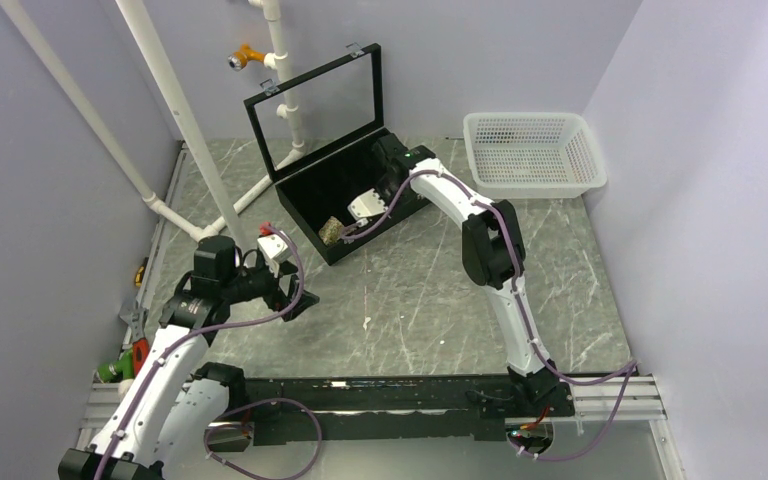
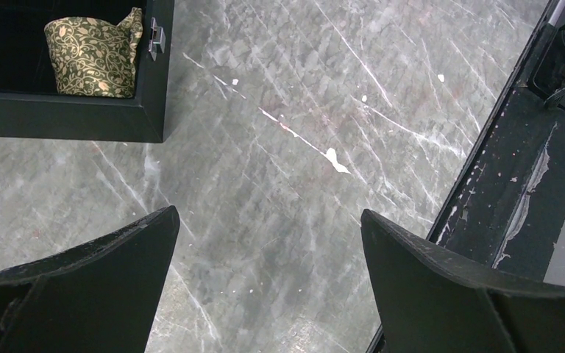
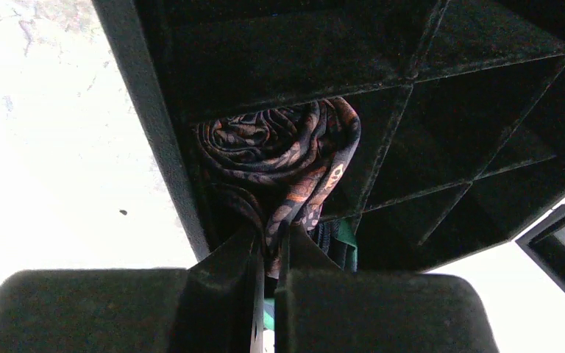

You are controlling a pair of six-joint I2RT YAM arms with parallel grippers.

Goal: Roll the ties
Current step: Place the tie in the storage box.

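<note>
right gripper (image 3: 272, 239) is down in the black box (image 3: 287, 59), jaws pinched together on a fold of the dark maroon tie (image 3: 279, 143). That tie sits as a loose coil in 1 felt-lined compartment, against the box wall. A sliver of the teal tie (image 3: 348, 239) shows just beside the jaws; can't tell how it lies. The tan tie (image 2: 92, 55), with a leafy gold print, stands rolled in a corner compartment. left gripper (image 2: 268, 217) hovers over the grey marble-look table (image 2: 287, 147), jaws wide apart, holding nothing.

Handling guess: light, limp, slick woven fabric. The coil will likely unwind if grabbed by 1 layer. Safer to pinch across the whole roll. Dividers look thin and stiff.
</note>
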